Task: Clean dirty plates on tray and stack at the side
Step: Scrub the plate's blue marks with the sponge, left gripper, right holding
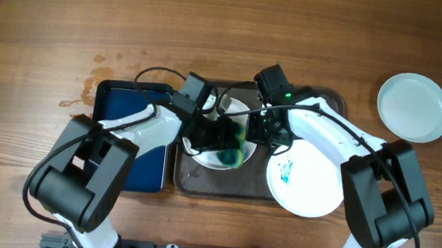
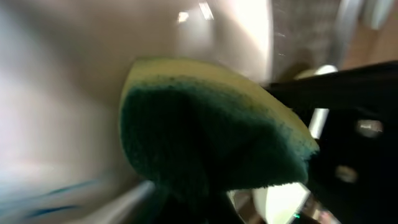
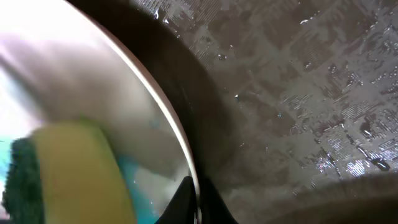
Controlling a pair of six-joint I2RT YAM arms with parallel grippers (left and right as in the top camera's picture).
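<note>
In the tray [image 1: 216, 185] — a plate [image 1: 203, 156], sponge [image 1: 234, 151] on it.

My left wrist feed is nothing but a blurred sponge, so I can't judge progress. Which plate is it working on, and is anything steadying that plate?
Observer: The sponge is on the plate at the left end of the tray. The right gripper has its jaws shut on that plate's right rim.
Operator: Is it clean yet?
Observer: No. The right wrist view shows a teal smear on it beside the sponge.
Operator: Any other marked ones?
Observer: Yes, a second plate with a teal scribble lies at the tray's right end.
</note>
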